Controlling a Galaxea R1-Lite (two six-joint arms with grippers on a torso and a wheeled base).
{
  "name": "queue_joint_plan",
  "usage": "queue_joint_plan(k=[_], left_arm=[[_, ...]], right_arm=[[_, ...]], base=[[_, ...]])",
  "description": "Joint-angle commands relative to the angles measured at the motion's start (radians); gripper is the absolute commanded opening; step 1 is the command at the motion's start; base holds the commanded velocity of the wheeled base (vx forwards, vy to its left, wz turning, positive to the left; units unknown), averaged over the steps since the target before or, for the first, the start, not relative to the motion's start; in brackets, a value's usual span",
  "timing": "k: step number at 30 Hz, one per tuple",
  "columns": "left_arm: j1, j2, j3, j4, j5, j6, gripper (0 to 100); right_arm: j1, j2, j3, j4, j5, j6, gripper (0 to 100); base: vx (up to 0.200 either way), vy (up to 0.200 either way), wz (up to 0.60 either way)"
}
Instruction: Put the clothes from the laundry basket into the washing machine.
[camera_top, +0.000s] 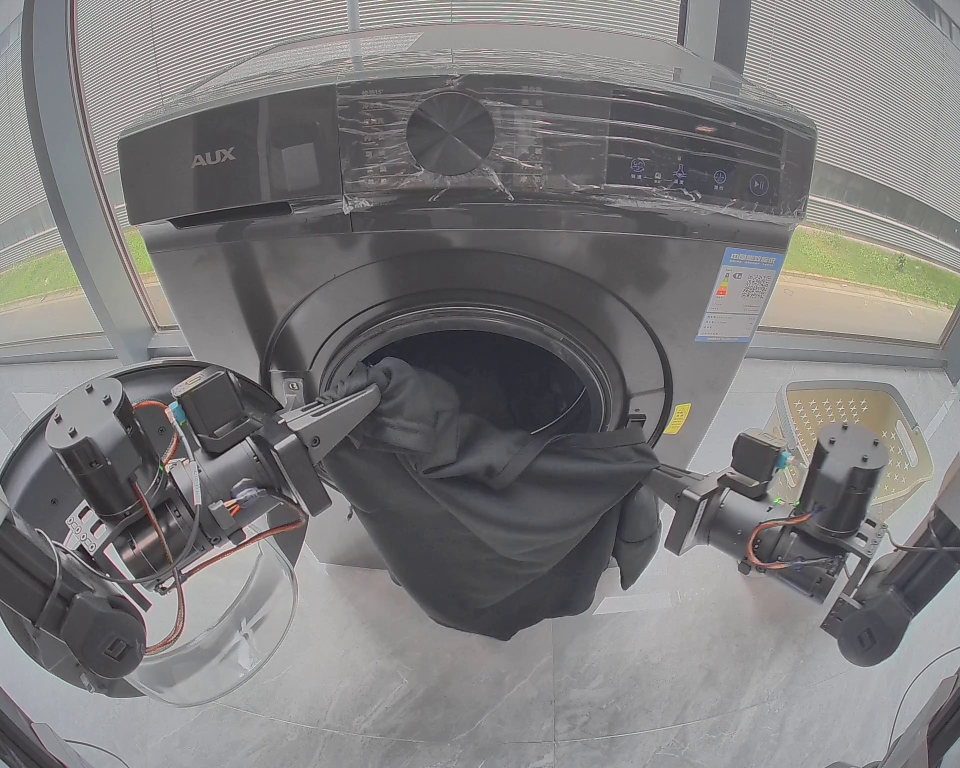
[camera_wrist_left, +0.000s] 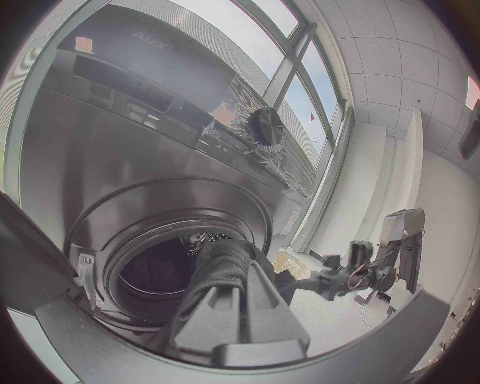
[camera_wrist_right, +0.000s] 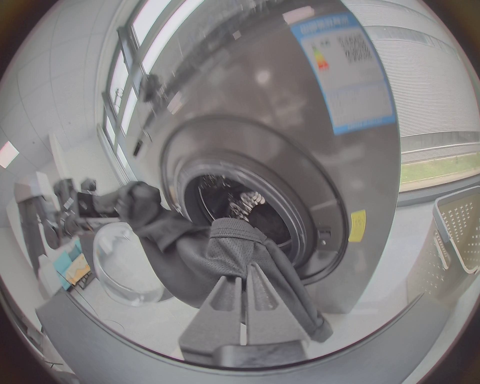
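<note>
Main risk: most of the black garment (camera_top: 500, 520) is outside the washing machine (camera_top: 450, 250). Only its top fold sits in the mouth of the port, over the lower port rim (camera_top: 600, 375). The bulk hangs down the front panel toward the floor (camera_top: 620, 680); I can't tell whether the hem touches it. If I let go now, I expect the weight to drag the whole thing out.

Second risk: the hinge bracket (camera_top: 288, 385) on the left edge of the rim is right beside the bunched cloth, so pushing in from there could snag it. Cloth left lying over the lower rim would also get trapped once the door (camera_top: 225, 620) shuts.

Third: the left forearm is just above the open door's glass bowl, so any downward dip could hit it.

Pose:
- The left gripper (camera_top: 368, 397) is at the left edge of the port, pointing inward and slightly up. Its jaws are clamped on a bunched corner of the cloth.
- The right gripper (camera_top: 655, 478) is low at the lower right edge of the rim, roughly level and pointing left. Its jaws are pinched tight on the opposite edge.
- The cloth is slung between them across the lower half of the opening.

The drum (camera_top: 500, 375) already has something dark inside. The laundry basket (camera_top: 860, 420) is on the floor to the machine's right, behind the right arm.

I'd feed both ends deeper before releasing either.
</note>
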Motion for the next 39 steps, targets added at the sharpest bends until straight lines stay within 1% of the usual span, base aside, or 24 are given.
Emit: queue_joint_plan(k=[1, 2, 3, 5, 8, 13, 14, 16, 17, 19, 20, 21, 24, 28, 29, 35, 39], left_arm=[[0.014, -0.015, 0.035, -0.007, -0.009, 0.000, 0], [0.014, -0.016, 0.036, -0.007, -0.009, 0.000, 0], [0.011, -0.030, 0.053, -0.010, -0.013, -0.001, 0], [0.003, -0.041, 0.076, -0.013, -0.022, -0.006, 0], [0.005, -0.056, 0.092, -0.018, -0.043, -0.011, 0], [0.014, -0.064, 0.119, -0.021, -0.036, -0.003, 0], [0.017, -0.064, 0.125, -0.022, -0.031, 0.003, 0], [0.019, -0.064, 0.130, -0.025, -0.031, 0.005, 0], [0.019, -0.065, 0.153, -0.041, -0.031, 0.016, 0], [0.017, -0.062, 0.158, -0.050, -0.031, 0.043, 0], [0.017, -0.061, 0.159, -0.050, -0.031, 0.048, 0], [0.017, -0.057, 0.161, -0.050, -0.029, 0.063, 0], [0.016, -0.048, 0.170, -0.050, -0.029, 0.080, 0], [0.014, -0.031, 0.185, -0.051, -0.031, 0.085, 0], [0.016, -0.030, 0.184, -0.051, -0.029, 0.088, 0], [0.023, -0.031, 0.174, -0.053, -0.028, 0.085, 0], [0.042, -0.033, 0.173, -0.053, -0.031, 0.085, 0]], right_arm=[[0.000, -0.118, 0.072, -0.059, 0.020, 0.029, 0], [0.000, -0.118, 0.075, -0.062, 0.020, 0.031, 0], [-0.001, -0.122, 0.103, -0.110, 0.022, 0.045, 0], [0.002, -0.119, 0.109, -0.150, 0.020, 0.051, 0], [0.007, -0.113, 0.111, -0.157, 0.011, 0.049, 0], [0.008, -0.110, 0.083, -0.157, 0.002, 0.051, 0], [0.008, -0.110, 0.071, -0.157, -0.007, 0.051, 0], [0.010, -0.110, 0.066, -0.157, -0.014, 0.051, 0], [0.013, -0.107, 0.057, -0.157, -0.032, 0.048, 0], [0.028, -0.101, 0.034, -0.150, -0.046, 0.042, 0], [0.033, -0.099, 0.031, -0.148, -0.049, 0.042, 0], [0.057, -0.090, 0.012, -0.146, -0.070, 0.039, 0], [0.092, -0.079, 0.002, -0.148, -0.110, 0.031, 0], [0.125, -0.068, 0.008, -0.154, -0.118, 0.019, 0], [0.125, -0.065, 0.011, -0.157, -0.119, 0.017, 0], [0.112, -0.059, 0.023, -0.157, -0.118, 0.017, 0], [0.105, -0.049, 0.023, -0.159, -0.119, 0.014, 0]], base=[[0.000, 0.000, 0.00], [0.000, 0.000, 0.00], [0.000, 0.000, 0.00], [0.000, 0.000, 0.00], [0.000, 0.000, 0.00], [0.000, 0.000, 0.00], [0.000, 0.000, 0.00], [0.000, 0.000, 0.00], [0.000, 0.000, 0.00], [0.000, 0.000, 0.00], [0.000, 0.000, 0.00], [0.000, 0.000, 0.00], [0.000, 0.000, 0.00], [0.000, 0.000, 0.00], [0.000, 0.000, 0.00], [0.000, 0.000, 0.00], [0.000, 0.000, 0.00]])
